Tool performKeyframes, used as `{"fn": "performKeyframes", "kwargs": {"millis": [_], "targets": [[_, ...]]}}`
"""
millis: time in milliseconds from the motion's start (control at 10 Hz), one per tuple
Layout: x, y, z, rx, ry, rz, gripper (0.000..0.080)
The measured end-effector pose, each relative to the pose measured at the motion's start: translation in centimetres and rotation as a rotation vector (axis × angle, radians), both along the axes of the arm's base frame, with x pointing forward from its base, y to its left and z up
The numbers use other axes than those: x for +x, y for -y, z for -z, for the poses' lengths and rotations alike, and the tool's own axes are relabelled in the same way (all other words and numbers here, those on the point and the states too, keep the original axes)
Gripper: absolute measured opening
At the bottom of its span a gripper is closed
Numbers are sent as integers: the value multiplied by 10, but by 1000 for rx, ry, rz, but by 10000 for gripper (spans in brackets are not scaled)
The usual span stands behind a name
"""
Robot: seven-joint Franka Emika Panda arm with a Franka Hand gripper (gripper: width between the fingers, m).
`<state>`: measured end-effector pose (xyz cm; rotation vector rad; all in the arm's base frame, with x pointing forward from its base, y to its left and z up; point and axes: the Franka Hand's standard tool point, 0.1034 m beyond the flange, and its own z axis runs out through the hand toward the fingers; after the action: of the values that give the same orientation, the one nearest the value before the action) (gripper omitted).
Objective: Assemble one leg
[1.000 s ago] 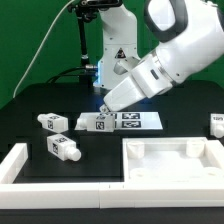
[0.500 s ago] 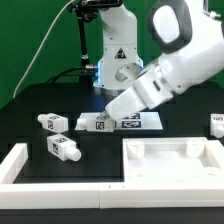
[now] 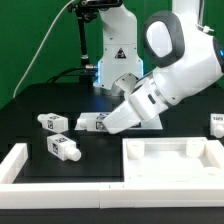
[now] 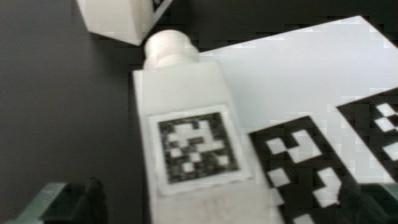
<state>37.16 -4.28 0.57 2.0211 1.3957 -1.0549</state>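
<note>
the leg (image 4: 187, 120), a stubby white plastic peg with a rounded tip and a square black-and-white tag, is lying flat along one edge of the thin white marker board (image 4: 294, 75) on the matte black counter (image 3: 40, 100). the jaws are hovering at its tagged end; i cannot tell whether they are parted or gripping.

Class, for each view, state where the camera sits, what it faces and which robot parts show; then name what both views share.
Exterior view: off the arm, facing the robot's base across the table; shows the arm and tool.
Wrist view: on the wrist, looking down close at the leg; two dark fingers show.
Shared: that leg, lying at the marker board's edge.
</note>
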Motion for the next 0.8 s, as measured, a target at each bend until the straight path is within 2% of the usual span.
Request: {"fn": "performKeyframes", "kwargs": {"millis": [100,300,400,700,800], "targets": [[0,0,0,-1,-1,-1,648],[0,0,0,-1,-1,-1,380],[0,0,0,-1,-1,-1,284],[0,-1,0,-1,0,-1,285],[-2,-8,-19,-55,-32,64,285]]}}
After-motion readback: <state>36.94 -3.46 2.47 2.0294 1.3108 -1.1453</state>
